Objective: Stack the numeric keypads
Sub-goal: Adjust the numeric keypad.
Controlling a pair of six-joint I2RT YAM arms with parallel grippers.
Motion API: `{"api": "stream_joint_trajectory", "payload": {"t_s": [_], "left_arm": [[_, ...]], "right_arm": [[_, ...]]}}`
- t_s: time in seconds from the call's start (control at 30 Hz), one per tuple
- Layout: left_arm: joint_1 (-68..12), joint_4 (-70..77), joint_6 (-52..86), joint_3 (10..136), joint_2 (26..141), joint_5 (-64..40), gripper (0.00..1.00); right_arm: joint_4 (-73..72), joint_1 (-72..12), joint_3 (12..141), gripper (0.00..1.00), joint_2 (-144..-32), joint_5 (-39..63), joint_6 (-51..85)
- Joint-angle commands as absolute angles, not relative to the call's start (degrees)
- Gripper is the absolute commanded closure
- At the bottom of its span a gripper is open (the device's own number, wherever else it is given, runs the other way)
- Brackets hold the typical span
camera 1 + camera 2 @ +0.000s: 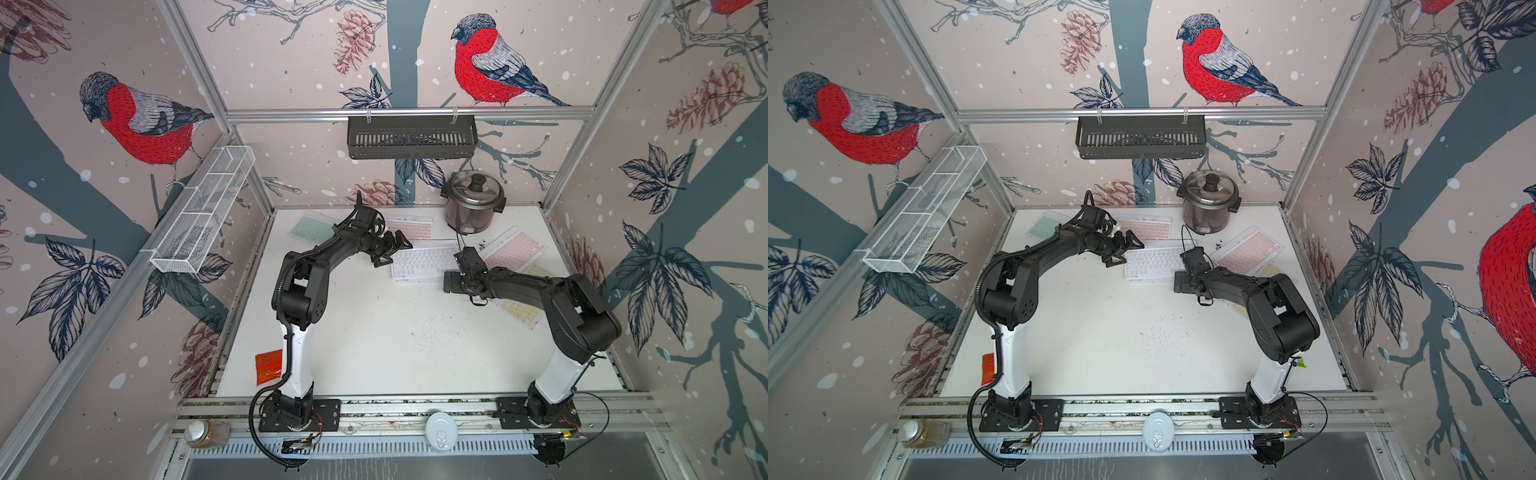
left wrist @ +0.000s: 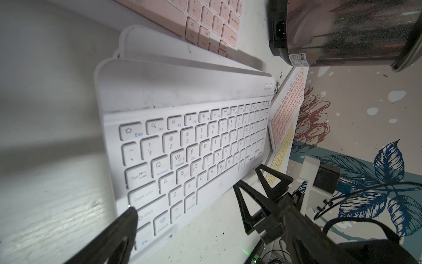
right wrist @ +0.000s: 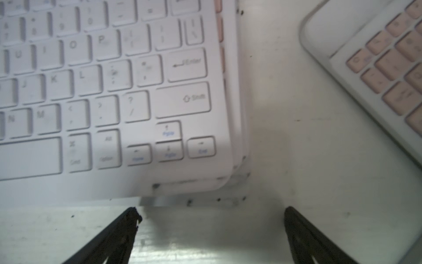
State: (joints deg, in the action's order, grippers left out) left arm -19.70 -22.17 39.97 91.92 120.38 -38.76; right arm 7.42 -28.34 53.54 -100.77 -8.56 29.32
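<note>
left gripper point(image 1: 392, 250) wide apart, empty, at Esc-key end of white-keyed keypad point(image 1: 424, 259) | right gripper point(image 3: 212, 212) wide apart, empty, near its arrow-key corner

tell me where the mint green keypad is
In both top views the mint green keypad lies far back on the left, beside a pink keypad.

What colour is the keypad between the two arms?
White; the keypad shows best in the left wrist view.

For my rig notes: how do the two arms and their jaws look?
Left arm and right arm: white lower link, black joints and upper links. A ribbed black hose runs along the left one. Jaws are black hollow triangles.
</note>
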Motion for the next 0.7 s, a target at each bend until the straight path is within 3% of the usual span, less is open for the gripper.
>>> {"api": "stream_joint_trajectory", "payload": {"t_s": [0.0, 0.23, 0.67], "left_arm": [[-19.0, -25.16, 38.18, 92.39, 118.21, -37.41, 0.01], [-17.06, -28.65, 36.16, 90.78, 118.15, -34.5, 0.01], [-18.7, -30.3, 37.22, 104.85, 129.34, -36.37, 0.01]], "right_arm": [[8.44, -29.99, 53.01, 0.0, -100.12, -7.67, 31.33], [7.99, -31.23, 51.53, 0.0, -99.48, -6.81, 32.08], [7.99, -31.29, 49.03, 0.0, -97.65, -6.77, 32.48]]}}
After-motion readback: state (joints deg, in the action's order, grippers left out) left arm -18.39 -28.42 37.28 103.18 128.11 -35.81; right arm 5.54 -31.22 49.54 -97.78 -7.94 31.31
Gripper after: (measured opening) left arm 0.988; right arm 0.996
